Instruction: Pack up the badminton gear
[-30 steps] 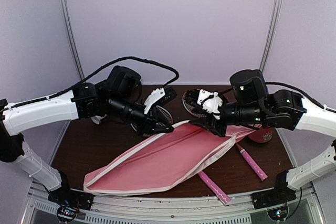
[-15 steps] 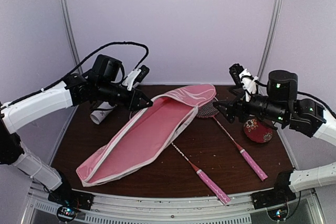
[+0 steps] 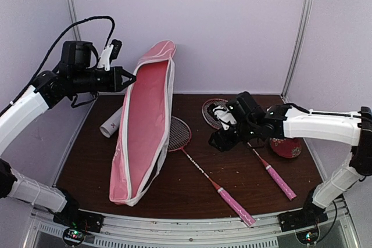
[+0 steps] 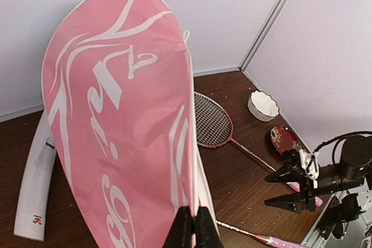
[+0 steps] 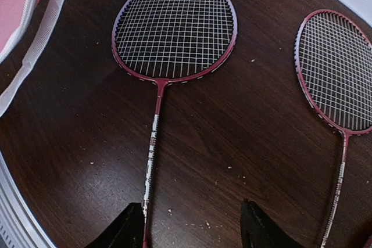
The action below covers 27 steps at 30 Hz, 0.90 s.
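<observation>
Your left gripper (image 4: pixel 192 227) is pinched tight on the cover (image 3: pixel 145 126) at its edge. It holds the cover up on end, with the low end on the worktop (image 3: pixel 93 161).

Your right gripper (image 5: pixel 195 225) hovers over the racquets, jaws apart and empty.

The nearer racquet (image 5: pixel 174 24) lies flat, head far-left by the cover and handle running near-right. Its shaft passes to one side of the jaws' gap, not through it. The second racquet (image 5: pixel 337 68) lies off to the other side.

Your right arm is the closer one. It likely needs to shift sideways onto that shaft.

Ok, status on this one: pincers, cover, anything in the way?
Left pincer shut on edge of pink cover, held up on end. Right pincer open, over two racquets flat on table. White tube beside cover.
</observation>
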Tool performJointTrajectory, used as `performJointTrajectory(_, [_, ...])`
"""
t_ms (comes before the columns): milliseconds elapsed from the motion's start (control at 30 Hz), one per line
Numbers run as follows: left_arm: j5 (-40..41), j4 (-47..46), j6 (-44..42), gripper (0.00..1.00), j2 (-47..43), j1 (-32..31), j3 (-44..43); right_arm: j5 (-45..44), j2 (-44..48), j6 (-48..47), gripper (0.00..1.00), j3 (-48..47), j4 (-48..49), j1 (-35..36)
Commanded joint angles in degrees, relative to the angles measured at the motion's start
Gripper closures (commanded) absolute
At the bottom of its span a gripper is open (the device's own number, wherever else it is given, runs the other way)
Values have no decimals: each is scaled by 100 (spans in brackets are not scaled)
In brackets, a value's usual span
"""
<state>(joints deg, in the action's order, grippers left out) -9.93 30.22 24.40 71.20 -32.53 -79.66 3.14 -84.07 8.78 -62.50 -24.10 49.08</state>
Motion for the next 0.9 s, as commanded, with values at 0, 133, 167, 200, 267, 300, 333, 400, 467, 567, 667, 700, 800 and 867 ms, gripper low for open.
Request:
performJointTrajectory(0, [319,-315,-3,100,-190,54,-67,571,-766,251,43,-605,-31,-10])
performJointTrajectory(133, [369,-380,-38,100,-269,96,21,794,-1551,221,46,-1031,-87,30])
performJointTrajectory(167, [368,-414,-52,100,-287,104,47,847,-1744,200,47,-1144,-113,48])
performJointTrajectory(200, [332,-439,-70,100,-290,104,69,887,-1928,173,48,-1268,-200,69])
performJointTrajectory(267, [335,-457,-61,100,-299,103,105,907,-2289,132,50,-1576,-358,109])
performJointTrajectory(300, [317,-482,-66,100,-312,105,141,941,-2437,118,50,-1705,-436,135])
performJointTrajectory(333, [327,-508,-63,100,-321,101,182,951,-2565,116,51,-1813,-496,151])
performJointTrajectory(400, [313,-579,-54,100,-344,104,255,965,-2790,135,51,-2008,-569,179])
performJointTrajectory(467, [337,-600,-50,100,-360,106,291,970,-3002,184,52,-2209,-668,203])
performJointTrajectory(567, [379,-622,-67,100,-365,99,314,944,-3293,227,52,-2465,-776,237])
performJointTrajectory(667, [409,-656,-68,100,-361,100,349,942,-3594,282,54,-2708,-863,268])
performJointTrajectory(700, [425,-668,-67,100,-361,98,360,939,-3691,293,55,-2773,-898,279])
performJointTrajectory(800, [440,-753,-56,100,-402,99,434,904,-3906,355,58,-2883,-939,291])
performJointTrajectory(867, [464,-765,-63,100,-414,104,450,877,-3986,412,59,-2888,-932,291])
